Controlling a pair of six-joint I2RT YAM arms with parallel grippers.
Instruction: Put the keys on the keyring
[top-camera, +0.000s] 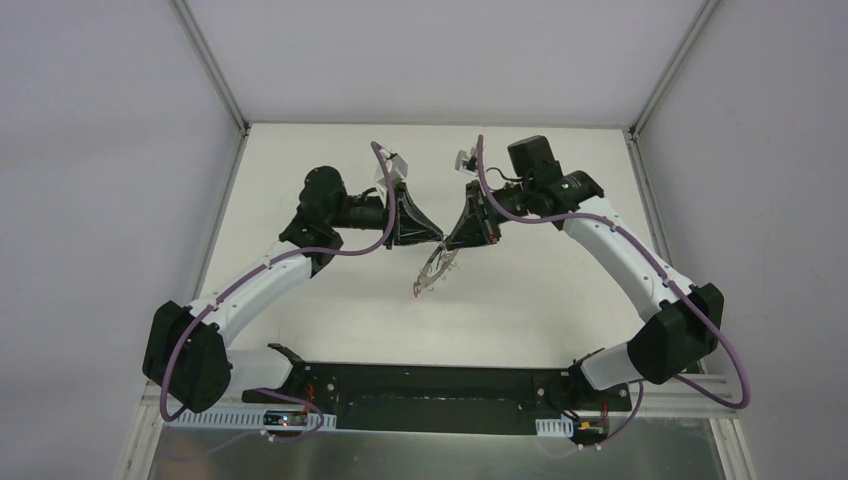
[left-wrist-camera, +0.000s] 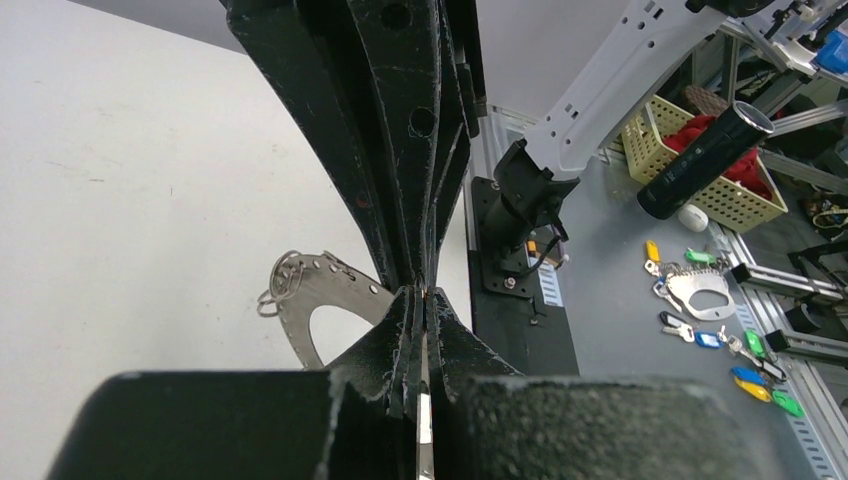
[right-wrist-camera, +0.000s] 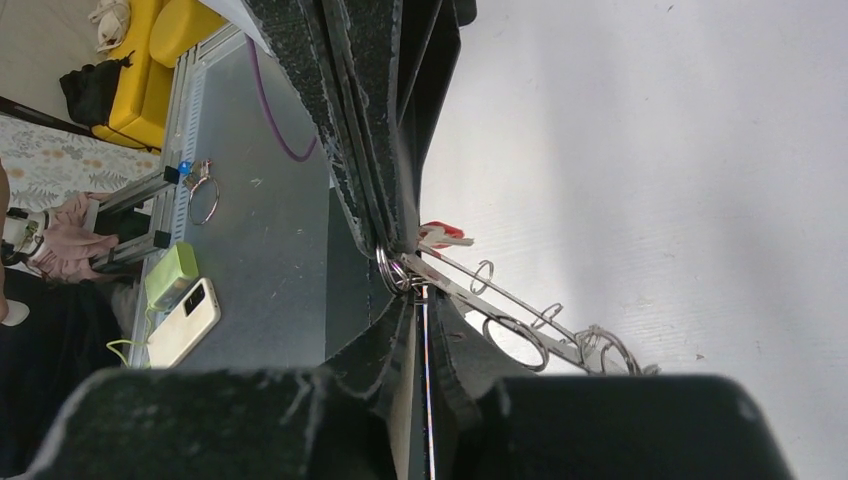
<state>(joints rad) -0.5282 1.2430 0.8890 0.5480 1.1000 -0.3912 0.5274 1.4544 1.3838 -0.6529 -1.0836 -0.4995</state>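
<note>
The keyring (top-camera: 432, 272), a flat grey metal ring with small wire loops on its rim, hangs in the air above the white table between both grippers. My right gripper (top-camera: 450, 243) is shut on a wire loop at the ring's upper edge; in the right wrist view (right-wrist-camera: 415, 297) the ring (right-wrist-camera: 510, 315) runs edge-on to the right. My left gripper (top-camera: 437, 240) meets it tip to tip. It is shut (left-wrist-camera: 425, 297) with a thin silver blade between its jaws. A red key head (right-wrist-camera: 440, 237) shows at my right gripper's tips. The ring's face shows in the left wrist view (left-wrist-camera: 310, 295). The other keys are off the table.
The white table (top-camera: 330, 310) has grey walls on three sides. The black base rail (top-camera: 420, 395) lies along the near edge. Off the table are spare keys with coloured heads (left-wrist-camera: 700, 300), a yellow basket (left-wrist-camera: 700, 175) and a phone (right-wrist-camera: 185, 320).
</note>
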